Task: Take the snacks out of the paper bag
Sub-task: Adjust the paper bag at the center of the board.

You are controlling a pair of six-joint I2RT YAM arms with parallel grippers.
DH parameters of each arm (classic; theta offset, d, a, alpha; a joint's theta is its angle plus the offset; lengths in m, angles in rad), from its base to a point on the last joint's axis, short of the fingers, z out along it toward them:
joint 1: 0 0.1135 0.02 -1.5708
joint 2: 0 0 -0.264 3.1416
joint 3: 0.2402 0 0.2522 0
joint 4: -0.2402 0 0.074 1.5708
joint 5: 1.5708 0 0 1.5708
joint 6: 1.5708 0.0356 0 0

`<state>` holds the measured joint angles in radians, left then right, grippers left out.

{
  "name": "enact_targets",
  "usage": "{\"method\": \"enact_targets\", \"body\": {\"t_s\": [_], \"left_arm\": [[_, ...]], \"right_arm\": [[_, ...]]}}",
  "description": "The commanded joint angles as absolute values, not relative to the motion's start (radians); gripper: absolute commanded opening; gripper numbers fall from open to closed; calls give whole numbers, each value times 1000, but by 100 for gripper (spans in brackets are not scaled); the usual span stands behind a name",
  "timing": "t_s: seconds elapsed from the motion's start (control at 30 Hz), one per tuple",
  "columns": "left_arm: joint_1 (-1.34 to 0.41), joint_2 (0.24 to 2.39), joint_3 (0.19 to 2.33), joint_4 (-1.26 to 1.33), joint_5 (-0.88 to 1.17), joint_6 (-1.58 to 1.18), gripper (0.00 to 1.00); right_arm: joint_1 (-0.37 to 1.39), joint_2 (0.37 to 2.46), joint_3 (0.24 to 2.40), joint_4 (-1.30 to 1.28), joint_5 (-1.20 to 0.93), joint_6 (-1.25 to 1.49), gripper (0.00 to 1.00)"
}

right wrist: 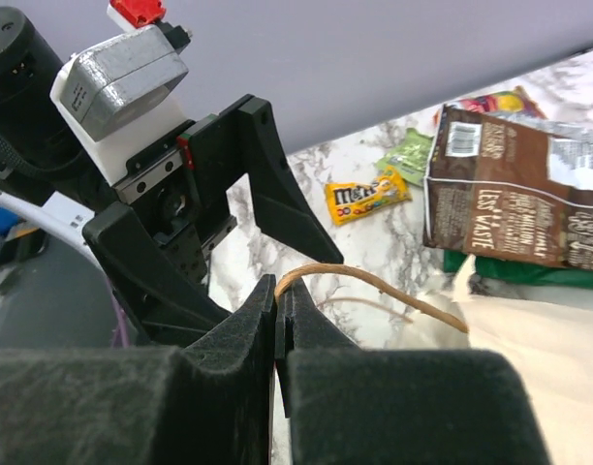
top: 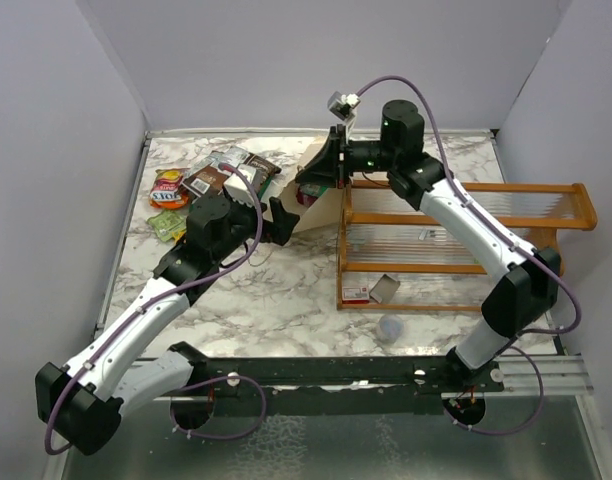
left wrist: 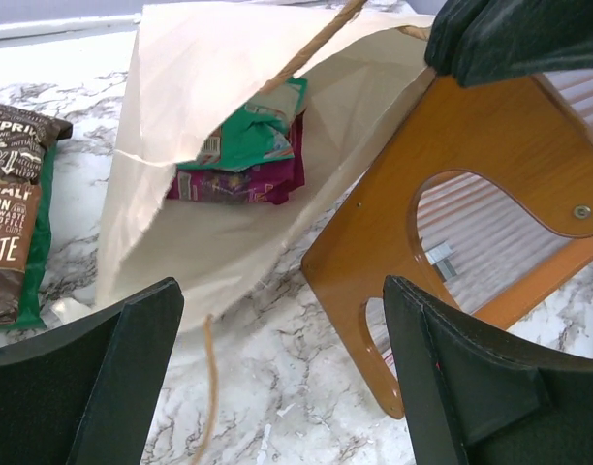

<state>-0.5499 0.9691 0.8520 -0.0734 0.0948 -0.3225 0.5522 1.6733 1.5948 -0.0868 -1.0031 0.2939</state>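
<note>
The beige paper bag (top: 322, 192) lies on its side against the orange rack, its mouth towards my left gripper. In the left wrist view the paper bag (left wrist: 200, 116) holds a teal packet (left wrist: 258, 131) on a purple-magenta packet (left wrist: 240, 182). My left gripper (left wrist: 277, 378) is open and empty, just in front of the bag's mouth. My right gripper (right wrist: 282, 300) is shut on the bag's string handle (right wrist: 374, 283) and holds it up. Dark brown packets (top: 226, 170), a red-orange packet (top: 169, 187) and a green one (top: 168, 224) lie on the table at the back left.
The orange wooden rack (top: 456, 245) with clear ribbed panels stands right of the bag, touching it. A red-and-white card with a grey box (top: 371, 291) and a grey round cap (top: 390, 326) lie by its front. Grey walls close in both sides.
</note>
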Motion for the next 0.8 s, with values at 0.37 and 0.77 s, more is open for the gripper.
{"method": "enact_targets", "body": {"t_s": [0.37,0.77], "left_arm": [[-553,938,885,-50,81,-337,88],[-552,858,925,-126,-16,-310,89]], "right_arm": [[538,1647,1790,-162,-311,182,1],[307,1840,2130,-143,-414,131,1]]}}
